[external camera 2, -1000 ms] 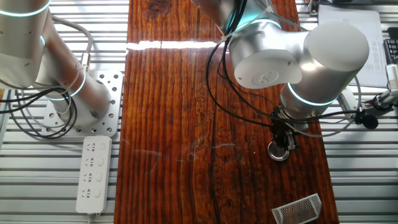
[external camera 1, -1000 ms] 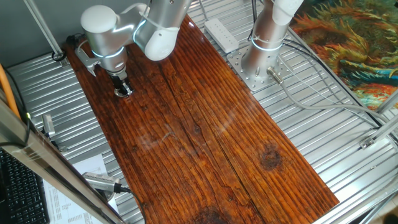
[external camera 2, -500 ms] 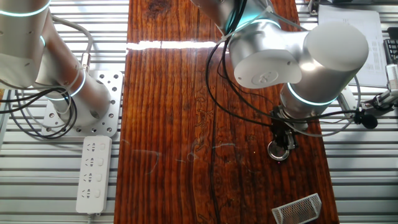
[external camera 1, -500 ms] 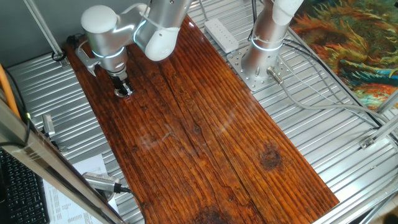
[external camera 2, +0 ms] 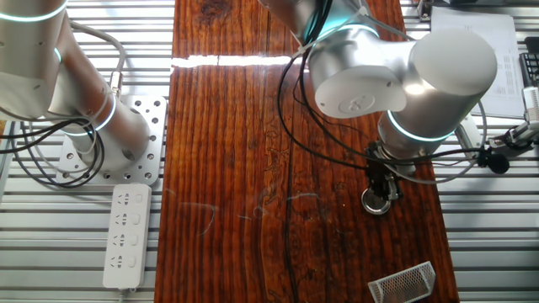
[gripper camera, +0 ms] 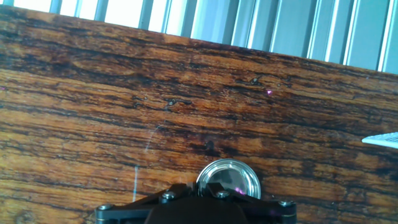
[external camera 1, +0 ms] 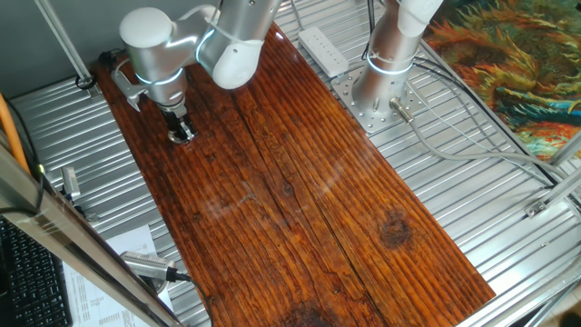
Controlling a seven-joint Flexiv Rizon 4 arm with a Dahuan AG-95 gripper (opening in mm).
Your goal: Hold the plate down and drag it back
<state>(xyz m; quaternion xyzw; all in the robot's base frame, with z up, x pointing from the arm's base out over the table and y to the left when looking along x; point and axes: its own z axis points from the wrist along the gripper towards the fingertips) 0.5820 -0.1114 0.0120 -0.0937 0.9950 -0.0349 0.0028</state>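
Observation:
The plate (gripper camera: 229, 179) is a small round silvery disc with a dark centre, lying flat on the dark wooden board (external camera 1: 300, 200). In the hand view only its far half shows, because the black gripper tip covers the rest. My gripper (external camera 1: 181, 131) points straight down near the board's far left corner, its narrow tip resting on top of the plate (external camera 1: 184, 137). From the other side the gripper (external camera 2: 378, 190) stands on the plate (external camera 2: 376, 204) near the board's right edge. The fingers look pressed together, pushing on the disc rather than clasping it.
A wire-mesh bracket (external camera 2: 402, 282) lies at the board's near right corner, below the plate. A second arm's base (external camera 2: 109, 139) and a white power strip (external camera 2: 126, 236) sit left of the board. Ribbed metal tabletop (external camera 1: 73, 145) surrounds the board.
The gripper and the plate under it have crept a few pixels along the board, away from the mesh bracket. Nothing else has moved.

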